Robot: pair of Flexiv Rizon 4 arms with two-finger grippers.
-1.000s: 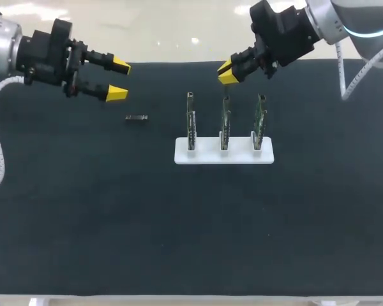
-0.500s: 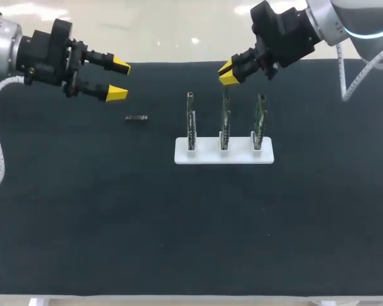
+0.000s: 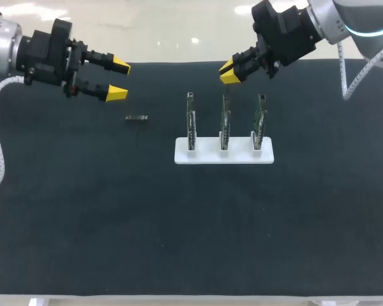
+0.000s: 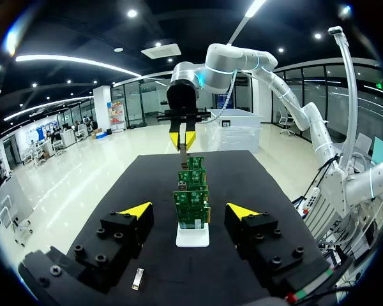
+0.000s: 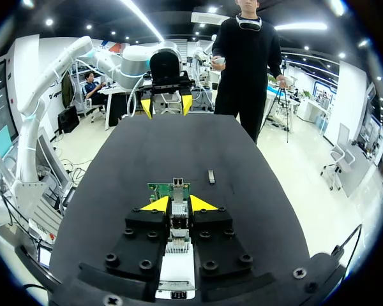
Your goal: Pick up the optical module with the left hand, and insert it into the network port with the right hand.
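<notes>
Right wrist view shows right gripper [image 5: 177,204] slightly apart, likely holding something; head view doesn't. Left gripper [image 3: 119,78] spread, optical module [image 3: 136,118] untouched.

Black table [image 3: 191,223] — optical module [image 3: 136,118], white stand [image 3: 223,152]

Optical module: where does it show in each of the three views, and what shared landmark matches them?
Head view: module lies flat, left of the stand.
Left wrist view: module lies beside the left gripper, short of the stand.
Right wrist view: module lies ahead of the right gripper, beyond the stand.
Landmark: the white stand.
</notes>
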